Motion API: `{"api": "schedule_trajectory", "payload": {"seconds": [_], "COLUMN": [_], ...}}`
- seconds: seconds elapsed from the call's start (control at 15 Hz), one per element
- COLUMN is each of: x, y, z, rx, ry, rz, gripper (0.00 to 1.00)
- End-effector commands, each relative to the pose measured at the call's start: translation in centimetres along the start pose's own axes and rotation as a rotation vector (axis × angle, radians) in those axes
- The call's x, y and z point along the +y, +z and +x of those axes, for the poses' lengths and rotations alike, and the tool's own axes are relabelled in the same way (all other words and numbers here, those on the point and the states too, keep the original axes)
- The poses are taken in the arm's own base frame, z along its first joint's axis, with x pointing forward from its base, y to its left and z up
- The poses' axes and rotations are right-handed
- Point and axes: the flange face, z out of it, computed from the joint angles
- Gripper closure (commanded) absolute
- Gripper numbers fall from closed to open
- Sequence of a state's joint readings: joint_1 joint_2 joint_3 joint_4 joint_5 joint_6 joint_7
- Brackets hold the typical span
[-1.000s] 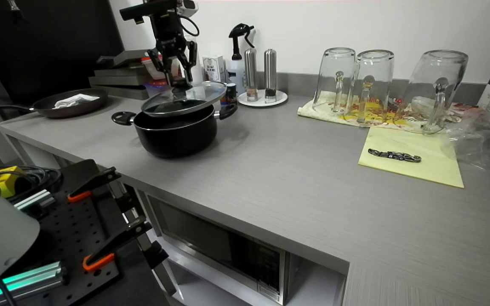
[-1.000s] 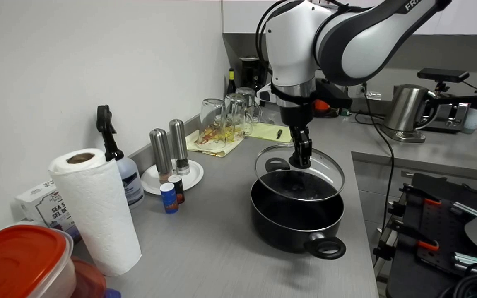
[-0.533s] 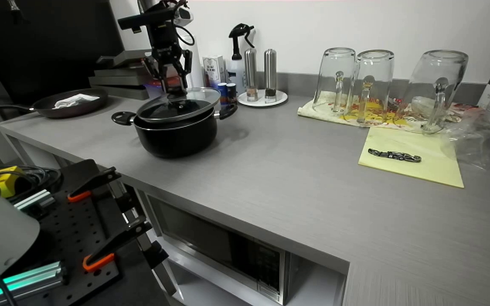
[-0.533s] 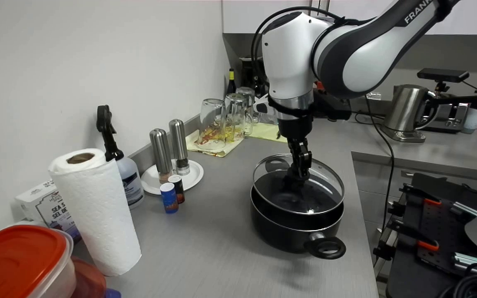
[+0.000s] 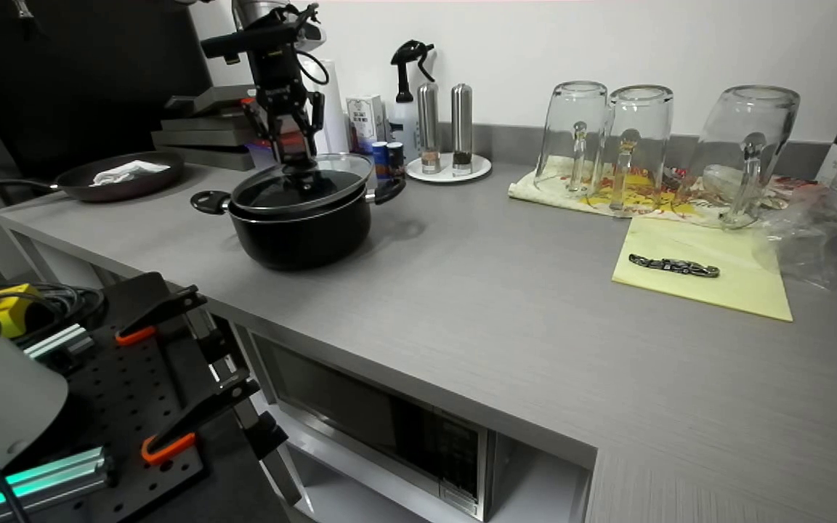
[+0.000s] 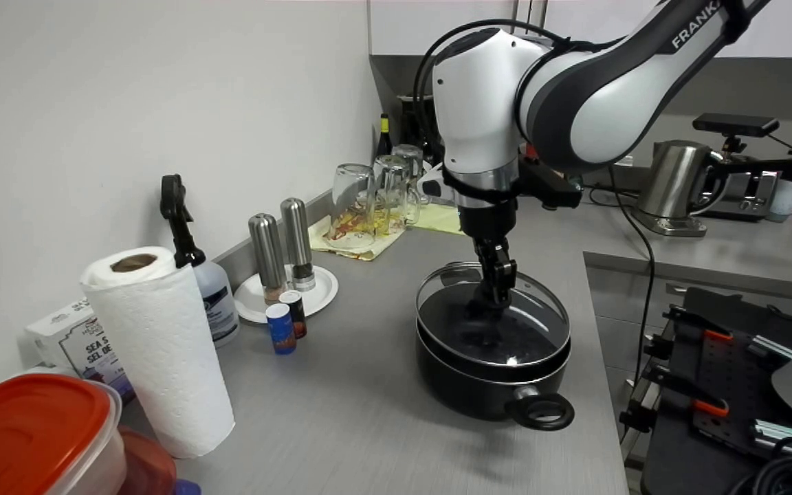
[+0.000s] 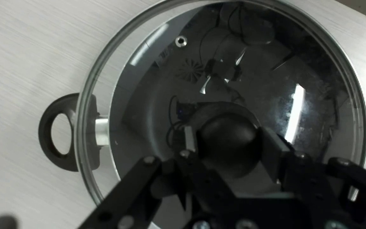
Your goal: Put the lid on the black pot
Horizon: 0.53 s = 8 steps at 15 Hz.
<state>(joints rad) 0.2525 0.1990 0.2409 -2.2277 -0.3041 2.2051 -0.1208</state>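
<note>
- Gray countertop [image 5: 506,290], its surface finely streaked, runs along a plain white wall [image 6: 162,89] in both exterior views.
- On it stands the black pot [image 5: 302,243], broad and round, with a thin bright rim and looped side handles [image 6: 520,407].
- Right over the pot is the lid [image 6: 499,331], clear glass banded in metal (whether it touches the pot's rim, I cannot tell).
- Pinched between the pads [image 7: 275,151] of the gripper [image 7: 229,143] is the lid's rounded, dull black knob [image 7: 229,133]; the wrist view shows this from above.
- That same view picks out a small metal-ringed vent [image 7: 181,41] and a long white glare on the glass, with one pot handle seen partly through the lid's edge.
- Frying pan [image 5: 120,195] and the crumpled white cloth [image 5: 128,171] lying in it appear only in an exterior view, as does the boxy microwave [image 5: 382,414] under the countertop.
- Smooth steel kettle [image 6: 671,182], likewise, shows in an exterior view alone, well apart from the pot.
</note>
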Motion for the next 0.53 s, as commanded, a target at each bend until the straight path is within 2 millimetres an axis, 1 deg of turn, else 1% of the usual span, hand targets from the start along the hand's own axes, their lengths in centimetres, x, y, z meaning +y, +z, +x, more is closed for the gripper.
{"api": "schedule_trajectory", "payload": {"seconds": [0.0, 0.47], "x": [-0.1, -0.2], "y": [-0.5, 0.8], "z": [0.5, 0.9], "rx": [0.015, -0.003], "ry": [-0.032, -0.042], "rz": [-0.016, -0.002], "gripper": [0.75, 0.75]}}
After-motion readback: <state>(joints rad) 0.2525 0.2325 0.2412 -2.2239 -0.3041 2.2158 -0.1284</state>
